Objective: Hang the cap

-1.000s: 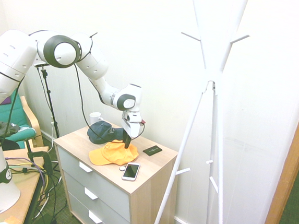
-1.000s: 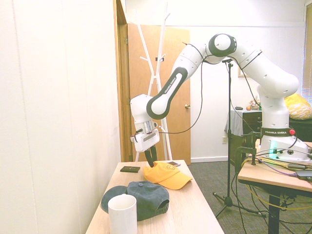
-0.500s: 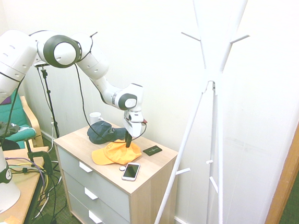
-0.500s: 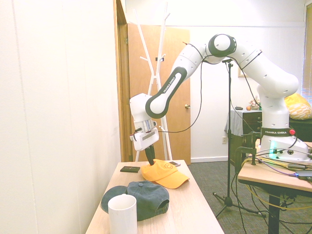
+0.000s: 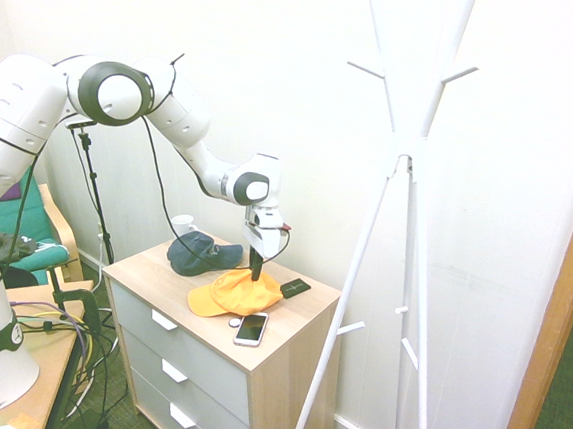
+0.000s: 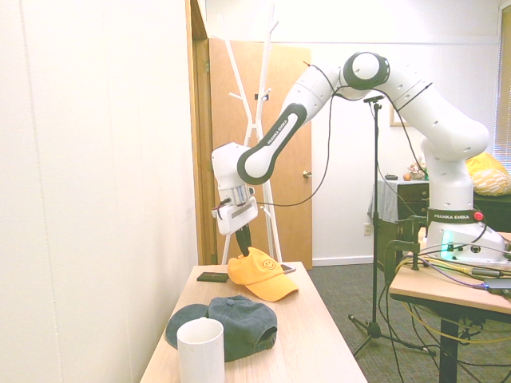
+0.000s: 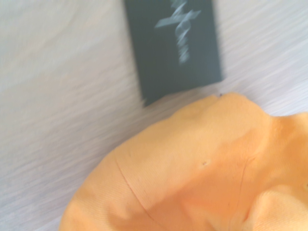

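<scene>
The end effector (image 6: 245, 249) is pinched closed on the yellow-orange fabric baseball cap (image 6: 257, 274), at the surface's (image 5: 157, 271) two o'clock. Grasping seems in hand; next calls for lifting toward the white, branching coat stand (image 5: 421, 236).

The white arm (image 6: 315, 85) has smooth, rounded segments. At 12 o'clock on its arch, in the second exterior view, a dark ring (image 6: 349, 73) frames a white disc (image 6: 366, 66). "FRANKA EMIKA" marks the dark forearm band (image 6: 277, 130) and base collar (image 6: 451, 216), with a red button (image 6: 479, 216) at the collar's 3 o'clock. The white-bodied gripper (image 6: 246, 252) has 2 black fingers.
</scene>
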`<state>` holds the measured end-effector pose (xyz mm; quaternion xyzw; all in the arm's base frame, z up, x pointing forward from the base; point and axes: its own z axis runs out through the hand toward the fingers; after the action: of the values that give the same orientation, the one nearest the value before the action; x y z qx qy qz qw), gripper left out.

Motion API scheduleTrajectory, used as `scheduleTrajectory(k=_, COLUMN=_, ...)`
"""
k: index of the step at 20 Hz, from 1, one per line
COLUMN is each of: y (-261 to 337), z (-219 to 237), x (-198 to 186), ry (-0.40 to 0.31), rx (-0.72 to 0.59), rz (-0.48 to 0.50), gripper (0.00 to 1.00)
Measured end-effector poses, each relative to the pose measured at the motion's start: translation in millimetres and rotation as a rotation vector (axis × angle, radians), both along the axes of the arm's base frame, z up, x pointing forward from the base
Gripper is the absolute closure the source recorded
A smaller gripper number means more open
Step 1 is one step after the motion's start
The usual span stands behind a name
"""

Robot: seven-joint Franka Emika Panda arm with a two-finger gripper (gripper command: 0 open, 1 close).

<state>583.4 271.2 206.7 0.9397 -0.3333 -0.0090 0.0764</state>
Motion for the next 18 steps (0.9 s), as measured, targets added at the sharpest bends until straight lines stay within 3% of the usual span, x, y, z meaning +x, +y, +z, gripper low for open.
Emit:
scheduleTrajectory(k=8, y=-27.4, z=87.7, x=-2.4, ry=-0.134, rx=-0.049, rz=-0.107, gripper=1.0)
scheduleTrajectory(k=14, y=-72.8, z=154.0, x=-6.1, ry=-0.279, rx=-0.15, rz=-0.239, gripper=1.0)
scheduleTrajectory(k=18, y=-99.7, z=203.1, x=-15.2, ry=-0.366, rx=-0.244, rz=-0.276, gripper=1.0)
